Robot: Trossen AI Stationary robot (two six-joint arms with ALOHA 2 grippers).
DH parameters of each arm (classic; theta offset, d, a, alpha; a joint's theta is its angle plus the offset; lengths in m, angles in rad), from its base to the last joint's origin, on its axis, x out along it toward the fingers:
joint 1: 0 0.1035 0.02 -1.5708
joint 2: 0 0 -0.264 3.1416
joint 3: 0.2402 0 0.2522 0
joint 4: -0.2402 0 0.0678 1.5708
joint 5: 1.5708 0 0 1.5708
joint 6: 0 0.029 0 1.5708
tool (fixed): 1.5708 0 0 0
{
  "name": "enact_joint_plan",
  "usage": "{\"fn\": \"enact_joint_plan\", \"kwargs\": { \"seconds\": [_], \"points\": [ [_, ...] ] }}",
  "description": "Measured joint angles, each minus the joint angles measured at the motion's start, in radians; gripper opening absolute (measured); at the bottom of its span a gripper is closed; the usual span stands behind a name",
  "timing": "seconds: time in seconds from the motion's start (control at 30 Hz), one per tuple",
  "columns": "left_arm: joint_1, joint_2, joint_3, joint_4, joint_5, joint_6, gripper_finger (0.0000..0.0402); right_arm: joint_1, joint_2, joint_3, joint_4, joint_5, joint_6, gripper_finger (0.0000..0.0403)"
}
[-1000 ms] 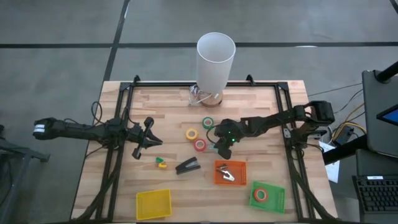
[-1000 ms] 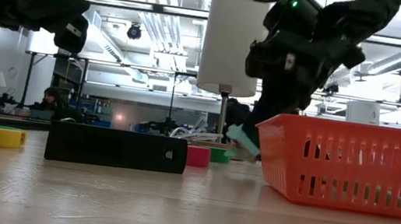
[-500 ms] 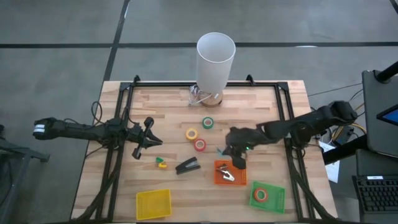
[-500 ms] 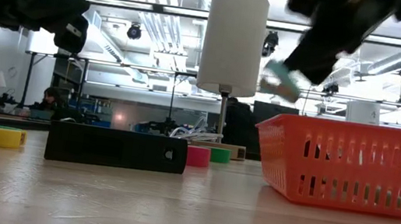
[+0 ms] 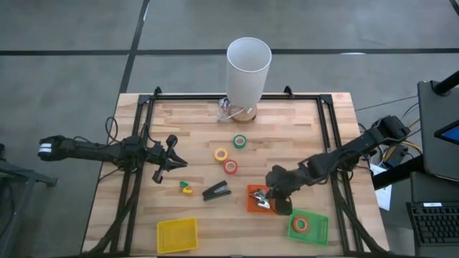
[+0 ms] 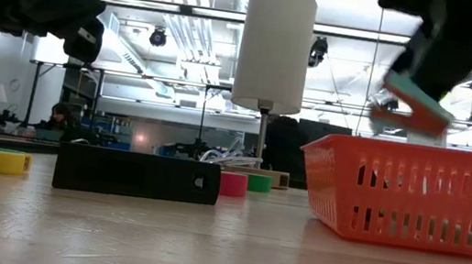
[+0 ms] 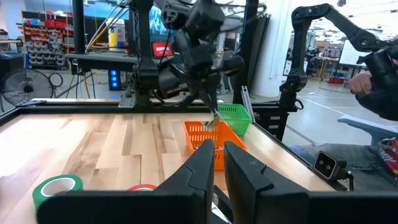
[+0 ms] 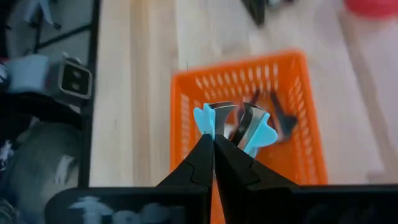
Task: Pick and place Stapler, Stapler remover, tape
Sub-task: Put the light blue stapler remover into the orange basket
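My right gripper (image 5: pixel 267 200) hovers over the orange basket (image 5: pixel 253 206), shut on a teal staple remover (image 8: pixel 258 135), which the low view shows above the basket's rim (image 6: pixel 418 156). A dark staple remover (image 8: pixel 278 119) lies inside that basket. The black stapler (image 5: pixel 216 191) lies flat on the table. Green (image 5: pixel 239 141), yellow (image 5: pixel 221 154) and red (image 5: pixel 230 167) tape rolls lie flat at mid-table; another red-orange roll (image 5: pixel 301 224) sits in the green basket (image 5: pixel 320 231). My left gripper (image 5: pixel 173 162) waits shut above the table's left side. My right gripper pinches the teal staple remover at the narrow end (image 8: pixel 208 119) where its two wings meet, between both fingertips (image 8: pixel 205 152). It comes from above, slanting down. The remover is lifted clear and hangs over the orange basket, its wider teal wing (image 6: pixel 415 92) pointing away from the fingers.
A tall white cylinder (image 5: pixel 249 66) stands at the far edge with wires at its foot. A yellow basket (image 5: pixel 177 234) sits at the near left. A small yellow-green item (image 5: pixel 186 188) lies left of the stapler. Black rails (image 5: pixel 136 179) line both table sides.
My right gripper has moved from beside the red tape roll toward the table's near edge and slightly right, rising on the way, and now hangs over the orange basket. The teal staple remover has travelled with it, lifted clear of the table.
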Motion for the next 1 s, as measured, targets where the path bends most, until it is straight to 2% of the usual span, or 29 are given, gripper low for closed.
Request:
{"fn": "enact_joint_plan", "kwargs": {
  "seconds": [0.23,0.83,1.0],
  "points": [
    [0.000,0.000,0.000,0.000,0.000,0.000,0.0039,0.018,0.032,0.011,-0.111,0.042,0.107,0.0008],
    [0.000,0.000,0.000,0.000,0.000,0.000,0.0039,0.019,0.043,0.011,-0.117,0.041,0.171,0.0009],
    [0.000,0.000,0.000,0.000,0.000,0.000,0.0039,0.019,0.043,0.011,-0.117,0.041,0.184,0.0027]
  ]
}}
